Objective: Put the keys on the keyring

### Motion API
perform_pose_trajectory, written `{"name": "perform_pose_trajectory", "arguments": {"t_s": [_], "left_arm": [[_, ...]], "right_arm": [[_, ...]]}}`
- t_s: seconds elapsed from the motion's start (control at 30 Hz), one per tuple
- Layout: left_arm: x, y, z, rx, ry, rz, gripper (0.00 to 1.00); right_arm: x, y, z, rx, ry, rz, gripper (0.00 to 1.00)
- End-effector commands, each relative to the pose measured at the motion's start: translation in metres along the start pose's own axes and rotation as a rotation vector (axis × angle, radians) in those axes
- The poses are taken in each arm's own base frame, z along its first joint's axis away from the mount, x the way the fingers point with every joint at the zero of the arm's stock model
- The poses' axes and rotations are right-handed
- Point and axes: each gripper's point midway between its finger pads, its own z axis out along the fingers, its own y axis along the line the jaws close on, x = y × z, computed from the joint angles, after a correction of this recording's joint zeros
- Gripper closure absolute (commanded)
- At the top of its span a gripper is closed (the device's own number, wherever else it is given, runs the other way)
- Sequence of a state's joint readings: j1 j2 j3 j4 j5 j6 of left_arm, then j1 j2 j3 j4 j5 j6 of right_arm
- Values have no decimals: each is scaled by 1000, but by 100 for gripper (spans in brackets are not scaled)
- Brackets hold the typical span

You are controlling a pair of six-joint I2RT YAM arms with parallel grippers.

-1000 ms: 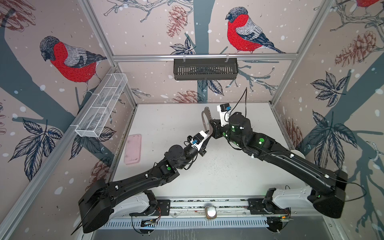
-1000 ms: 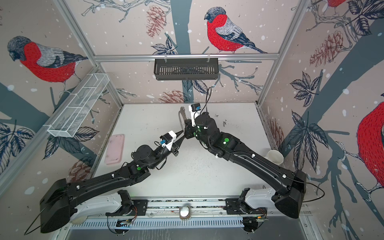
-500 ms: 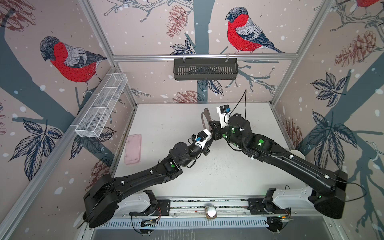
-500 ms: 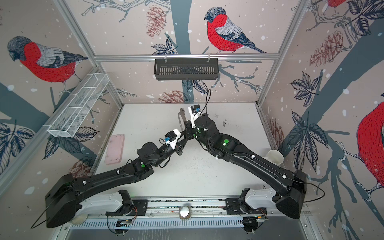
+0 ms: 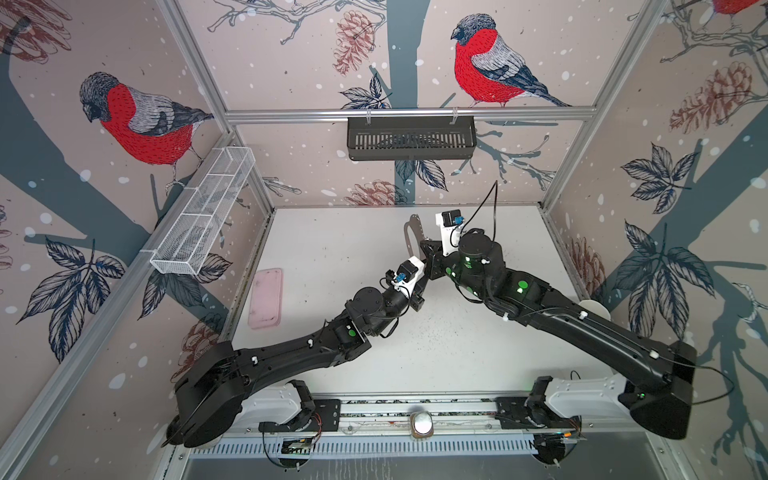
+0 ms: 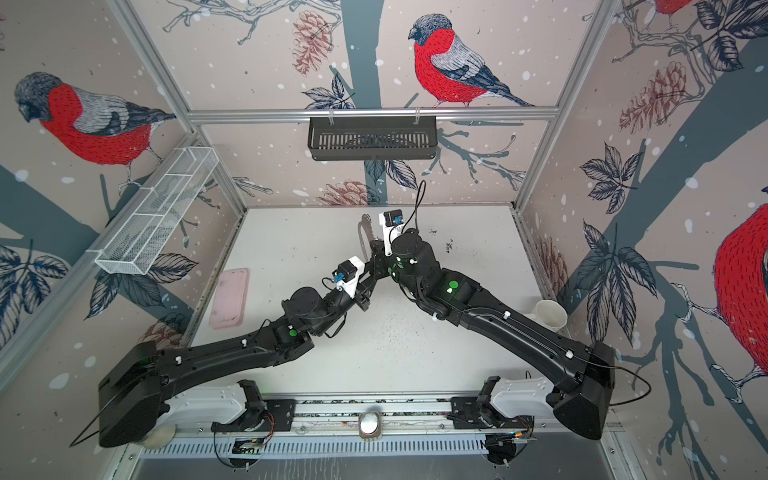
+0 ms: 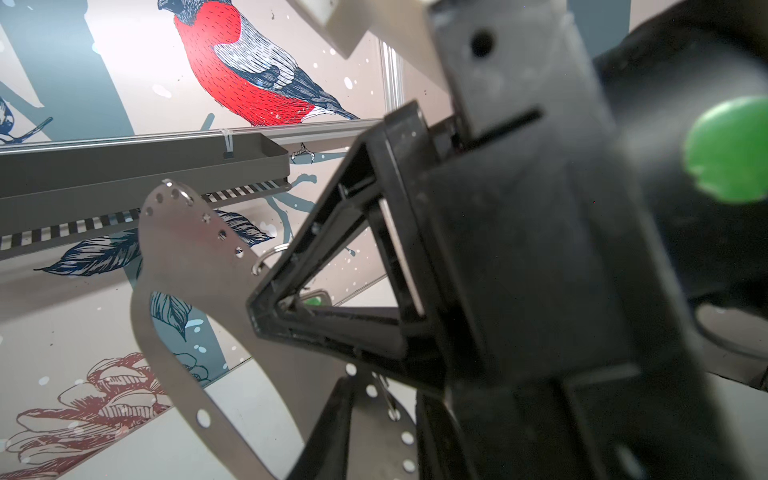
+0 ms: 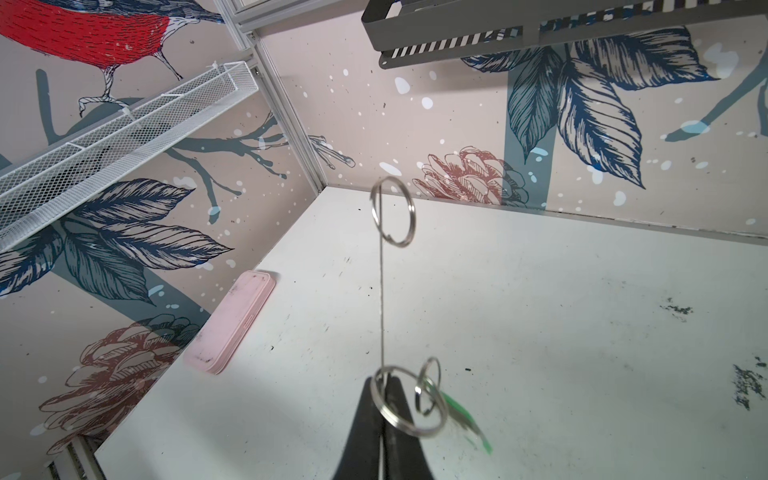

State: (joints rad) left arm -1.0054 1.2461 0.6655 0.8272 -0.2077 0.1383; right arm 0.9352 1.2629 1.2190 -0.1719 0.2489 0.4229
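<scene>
The right gripper (image 8: 380,399) is clamped on the keyring (image 7: 187,257). It pinches the flat grey plate near its lower end and holds it in the air over the far middle of the desk (image 5: 332,249), well off the surface. The plate stands on end with its long axis running up and down. Its flat face is turned toward the left arm and its thin edge toward the right wrist camera.

A steel ring (image 8: 392,212) hangs at the upper end, and two more rings sit beside the clamped fingers. The green-tagged key (image 8: 465,419) appears to hang from one of these, so that key looks done. The red-tagged key shows in no view.

The left gripper (image 6: 368,282) is the free one and the nearer. It is tucked just under and in front of the right gripper, pointing up at the plate's lower, holed edge, close to it or touching it. I cannot tell whether its jaws are apart or together, nor whether they hold anything.

The coming move likely turns on lining that gripper up with a hole or ring along the lower edge, meeting the flat face square-on.
</scene>
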Motion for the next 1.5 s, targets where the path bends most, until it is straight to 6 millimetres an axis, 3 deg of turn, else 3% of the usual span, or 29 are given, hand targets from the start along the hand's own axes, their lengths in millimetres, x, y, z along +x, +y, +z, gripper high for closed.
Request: {"name": "perform_pose_trajectory", "arguments": {"t_s": [0.0, 0.27, 0.53, 1.0, 1.13, 1.47], "left_arm": [[-7, 12, 4, -89, -19, 10, 82], [-7, 14, 1, -101, -12, 30, 100], [-9, 14, -10, -85, -23, 56, 100], [-17, 16, -23, -82, -74, 67, 100], [-19, 14, -26, -68, -83, 61, 87], [-25, -6, -33, 60, -107, 51, 68]], "right_arm": [[-14, 15, -4, -62, -50, 35, 100], [-13, 11, -3, -39, -48, 31, 100], [-24, 6, -14, -20, -77, 33, 100], [-24, 3, -14, -28, -73, 38, 100], [-24, 3, -13, -27, -70, 35, 100], [-23, 4, -13, -40, -67, 28, 100]]}}
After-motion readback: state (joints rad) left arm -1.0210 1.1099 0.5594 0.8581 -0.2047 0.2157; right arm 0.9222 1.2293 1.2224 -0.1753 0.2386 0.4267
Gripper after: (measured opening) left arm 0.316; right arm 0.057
